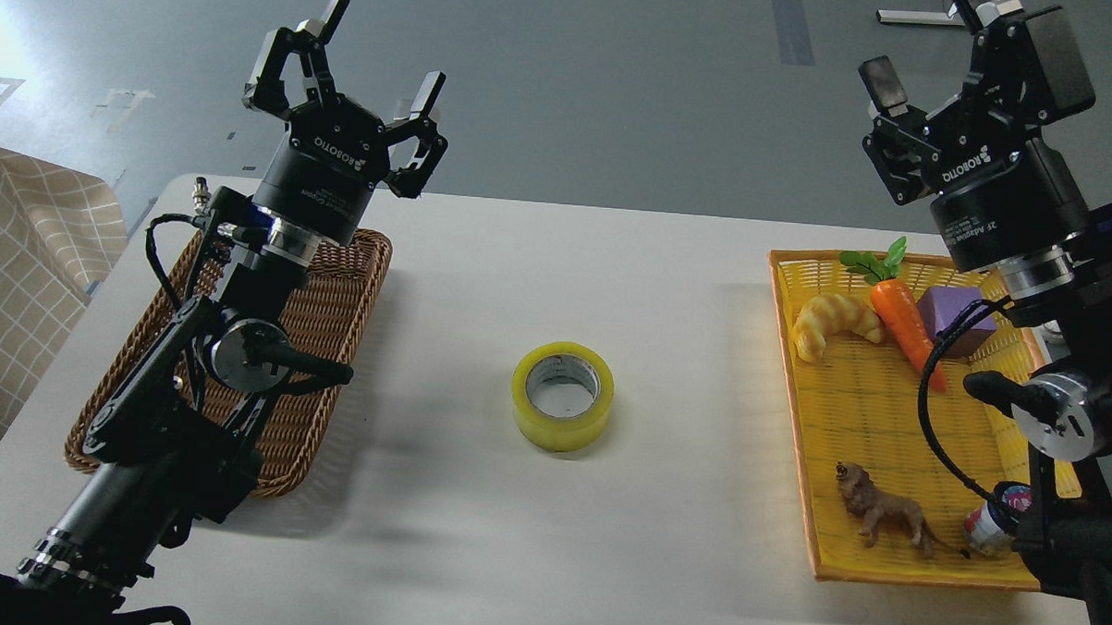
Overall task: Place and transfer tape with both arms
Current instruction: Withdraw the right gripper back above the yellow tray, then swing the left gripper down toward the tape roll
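Tape (562, 396) lies flat, core upward, mid-table (603, 555), well apart from both baskets. Left gripper (370, 61) is raised above the brown wicker basket (333, 342) at the table's left edge, fingers spread wide, holding nothing. Right gripper (940, 48) hangs over the yellow basket (849, 406) on the right edge, likewise spread and empty. That basket holds a croissant toy (833, 324), carrot (905, 317), purple block (952, 317) and lion figure (882, 514).

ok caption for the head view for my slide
Packing tape roll lies flat on the table between a wicker basket and yellow tray, both claws raised open: left, right.
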You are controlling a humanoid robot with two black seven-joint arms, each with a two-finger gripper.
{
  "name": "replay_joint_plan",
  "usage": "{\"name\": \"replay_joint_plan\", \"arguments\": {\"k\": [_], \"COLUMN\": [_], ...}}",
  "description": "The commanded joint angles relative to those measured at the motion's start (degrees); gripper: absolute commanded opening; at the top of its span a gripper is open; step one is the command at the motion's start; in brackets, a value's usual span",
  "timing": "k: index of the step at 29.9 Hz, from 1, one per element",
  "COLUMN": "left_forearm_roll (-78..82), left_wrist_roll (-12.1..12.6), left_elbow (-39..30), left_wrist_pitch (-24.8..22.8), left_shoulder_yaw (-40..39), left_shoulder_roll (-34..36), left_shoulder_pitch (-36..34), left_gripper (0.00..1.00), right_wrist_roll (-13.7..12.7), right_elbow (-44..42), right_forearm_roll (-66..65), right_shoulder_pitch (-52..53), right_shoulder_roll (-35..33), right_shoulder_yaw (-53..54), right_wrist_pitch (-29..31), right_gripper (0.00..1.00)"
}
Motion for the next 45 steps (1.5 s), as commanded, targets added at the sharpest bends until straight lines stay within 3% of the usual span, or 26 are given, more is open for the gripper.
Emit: {"name": "replay_joint_plan", "arguments": {"k": [1,6,18,25,34,39,41,44,45], "left_forearm_roll": [1.50,1.95,2.12,5.79,32.41,41.48,44.47,51.67,56.04], "left_wrist_roll": [0.09,0.44,0.44,0.62,0.62,0.62,1.06,4.48,6.66], "left_elbow": [-0.36,-5.27,-5.19,-5.98,-10.02,-12.13,-12.31,-12.22,-12.22], "left_wrist_pitch": [1.80,2.33,2.59,5.67,18.67,19.20,19.12,19.38,19.47], "left_shoulder_yaw": [0.43,0.26,0.17,0.96,4.82,8.07,9.22,12.38,13.17], "left_shoulder_roll": [-0.07,0.72,0.37,0.55,1.16,1.87,2.13,2.57,2.66], "left_shoulder_pitch": [0.53,0.88,0.97,0.36,-2.19,-4.39,-4.92,-5.71,-5.71], "left_gripper": [0.98,0.98,0.98,0.98,0.98,0.98,0.98,0.98,0.98], "right_wrist_roll": [0.01,0.01,0.09,-0.70,-0.70,-0.43,-0.43,-0.35,-0.35], "right_elbow": [0.44,2.98,2.73,2.73,1.67,1.41,1.41,1.41,1.41], "right_forearm_roll": [0.07,0.25,3.06,3.06,3.06,3.06,3.06,3.06,3.06], "right_shoulder_pitch": [-0.08,-0.34,-0.17,1.67,2.03,2.03,2.03,1.85,1.68], "right_shoulder_roll": [1.76,2.38,2.47,4.58,4.58,4.49,4.49,4.49,4.41], "right_shoulder_yaw": [-0.01,-0.10,-0.36,-0.27,-0.10,-0.01,0.08,0.25,0.69], "right_wrist_pitch": [0.00,0.17,1.05,0.26,0.17,0.17,0.09,0.09,0.09], "right_gripper": [1.00,1.00,1.00,1.00,1.00,1.00,1.00,1.00,1.00]}}
